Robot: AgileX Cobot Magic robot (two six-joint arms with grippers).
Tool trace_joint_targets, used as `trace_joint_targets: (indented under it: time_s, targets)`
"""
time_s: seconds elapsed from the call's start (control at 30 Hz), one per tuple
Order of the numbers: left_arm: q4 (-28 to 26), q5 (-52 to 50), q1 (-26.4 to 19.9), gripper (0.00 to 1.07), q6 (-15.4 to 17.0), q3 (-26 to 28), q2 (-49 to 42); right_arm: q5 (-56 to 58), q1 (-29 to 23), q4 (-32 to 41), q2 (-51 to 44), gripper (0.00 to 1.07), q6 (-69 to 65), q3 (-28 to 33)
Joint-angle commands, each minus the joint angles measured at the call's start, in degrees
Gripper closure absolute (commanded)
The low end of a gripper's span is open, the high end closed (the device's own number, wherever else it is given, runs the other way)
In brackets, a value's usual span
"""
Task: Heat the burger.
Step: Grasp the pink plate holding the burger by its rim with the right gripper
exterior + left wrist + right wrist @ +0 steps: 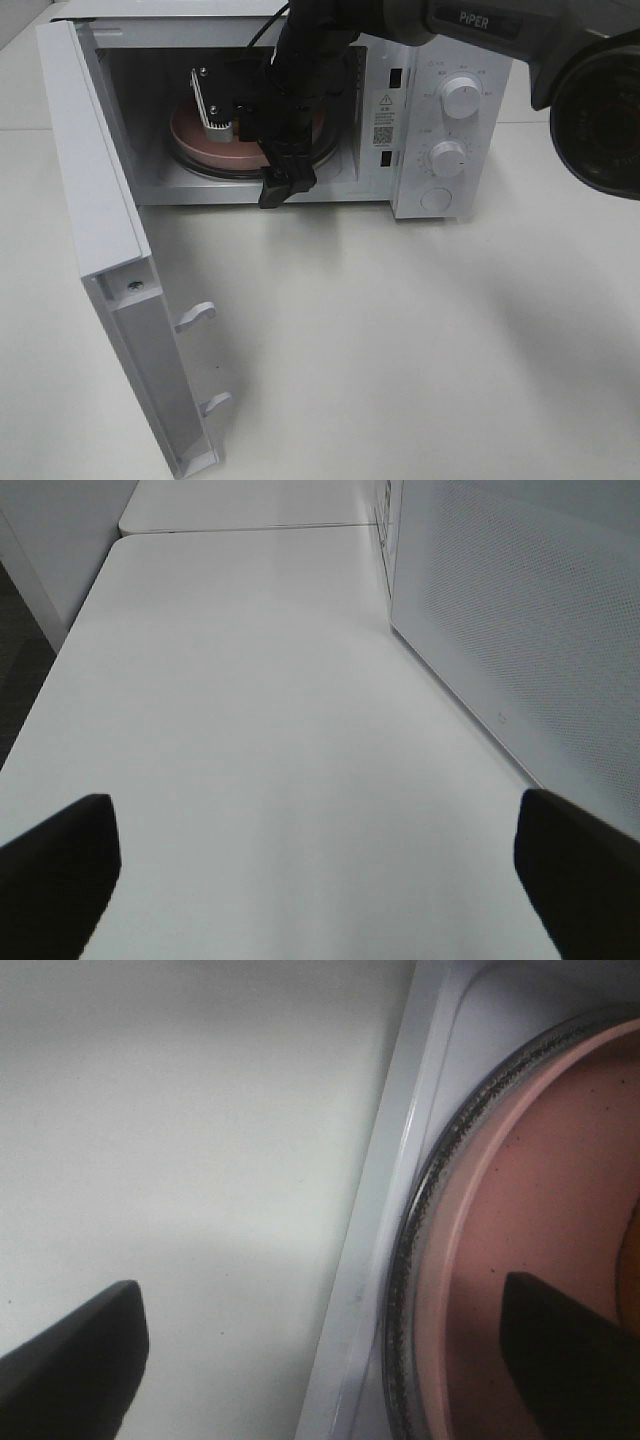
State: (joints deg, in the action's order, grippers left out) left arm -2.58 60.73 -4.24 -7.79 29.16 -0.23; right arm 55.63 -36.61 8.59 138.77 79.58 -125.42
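Note:
The microwave point(420, 130) stands with its door point(100, 200) swung wide to the left. Inside, a flat pink plate point(200, 145) lies on the glass turntable point(400, 1290). My right gripper point(320, 1360) hangs at the oven's front sill point(370, 1260), open, with one fingertip over the pink plate point(540, 1210) and the other over the table. From above, the right arm point(290, 90) fills the opening and hides the burger. An orange-brown sliver well inside the plate's rim in the right wrist view is too small to name. My left gripper point(320, 880) is open over bare table.
Two white knobs point(460, 95) point(447, 157) and a round button sit on the oven's right panel. The door's latch hooks point(195, 315) jut toward the table's middle. The open door's perforated outer face point(530, 630) runs close beside the left gripper.

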Motion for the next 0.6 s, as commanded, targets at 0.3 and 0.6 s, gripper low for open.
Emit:
trace_joint_targets:
  time_s: [0.3,0.6]
  targets:
    - [-0.23,-0.74,-0.23,0.02,0.34,-0.17,-1.03,-2.52,0.57,0.46,0.57,0.29,-0.46,-0.29]
    - [-0.23,-0.74,-0.23,0.02,0.34,-0.17,-1.03,-4.76,0.57,1.78,0.57,0.35,-4.24,-0.29]
